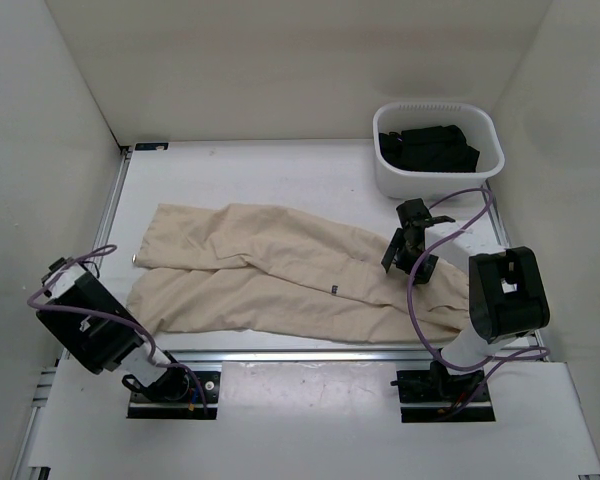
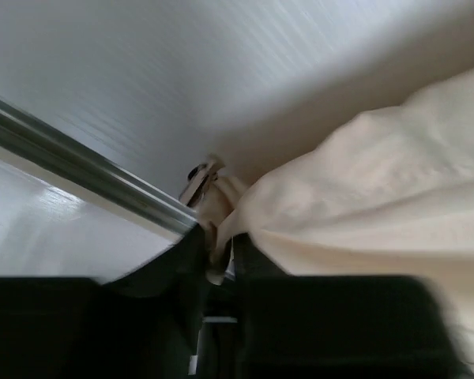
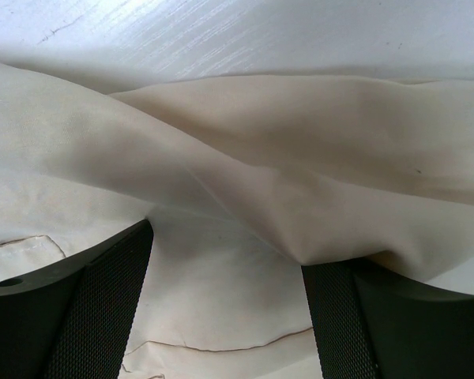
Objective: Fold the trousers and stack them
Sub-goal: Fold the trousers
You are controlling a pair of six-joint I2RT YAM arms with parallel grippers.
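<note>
Pinching the waistband end of the light beige soft cloth trousers spread across the white table, my left gripper looks clenched on fabric for folding; my right gripper hangs, jaws wide apart, over the leg end.

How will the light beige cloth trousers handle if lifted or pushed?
Likely floppy: the light beige soft cloth trousers lie flat with loose folds, so they would probably sag from any held point. Probably light: thin fabric bunches between the left gripper's nearly closed fingers. A push would likely ruck the cloth rather than slide it whole.
</note>
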